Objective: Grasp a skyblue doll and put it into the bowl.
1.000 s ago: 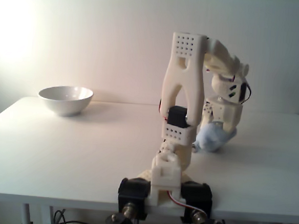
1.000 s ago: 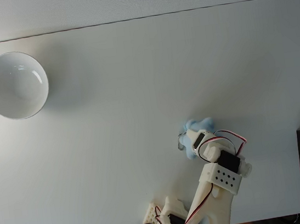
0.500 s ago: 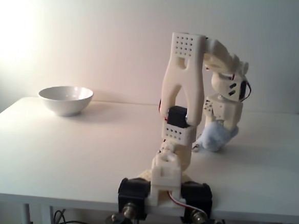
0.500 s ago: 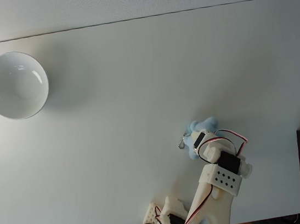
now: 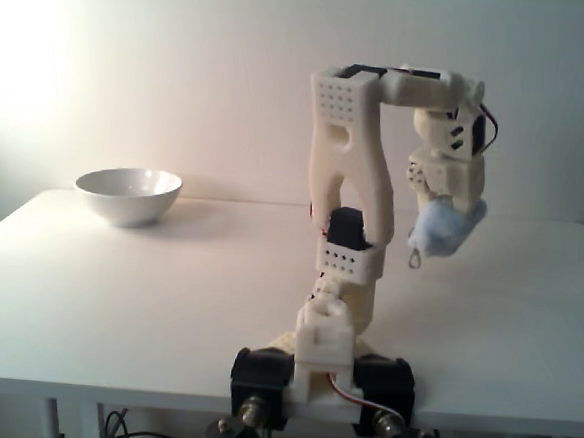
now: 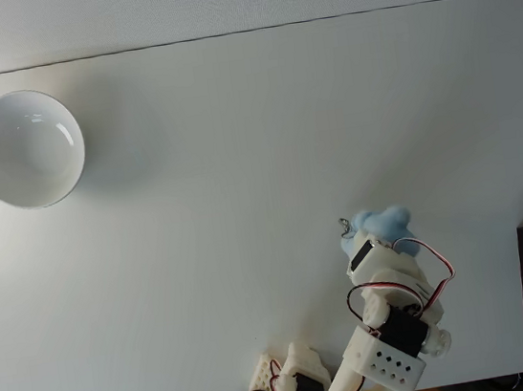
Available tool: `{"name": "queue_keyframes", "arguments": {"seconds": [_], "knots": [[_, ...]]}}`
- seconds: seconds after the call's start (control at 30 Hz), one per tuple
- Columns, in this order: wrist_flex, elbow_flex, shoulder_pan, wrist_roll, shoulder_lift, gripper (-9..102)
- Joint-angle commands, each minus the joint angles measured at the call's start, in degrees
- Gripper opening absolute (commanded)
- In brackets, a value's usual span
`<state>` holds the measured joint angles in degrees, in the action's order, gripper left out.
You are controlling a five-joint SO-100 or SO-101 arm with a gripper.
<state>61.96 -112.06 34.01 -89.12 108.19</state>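
Hanging from the gripper (image 5: pixel 447 215), the doll (image 5: pixel 444 230) is clear of the table (image 5: pixel 147 289) in the side-on fixed view, with open air under it. The jaws are clamped on its top, and most of the plush sags below them with the keychain clip (image 5: pixel 412 260) dangling at its left. From above, the doll (image 6: pixel 382 225) pokes out past the gripper (image 6: pixel 375 238) on the far side, near the table's right front area.

The bowl (image 6: pixel 27 147) sits at the far left corner, well apart from the doll, so a long carry across the whole table (image 6: pixel 238 160) lies ahead. My main worry is the grip: it seems to catch only a pinch of soft fluff, and a quick swing could let the toy slide out and drop short. The hanging clip could also snag the bowl (image 5: pixel 128 196) rim, or the low-slung body could knock the rim if the arm travels too low. Letting go before the doll is over the middle would leave it draped on the edge or beside it.

The table is plain matte white with rounded corners and otherwise bare. A pale wall stands behind, brightly lit at the left. A dark object shows at the right edge from above.
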Motion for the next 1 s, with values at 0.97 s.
{"name": "queue_keyframes", "arguments": {"seconds": [0.97], "knots": [[-4.2,18.3,-25.6,-2.6,21.4,1]]}}
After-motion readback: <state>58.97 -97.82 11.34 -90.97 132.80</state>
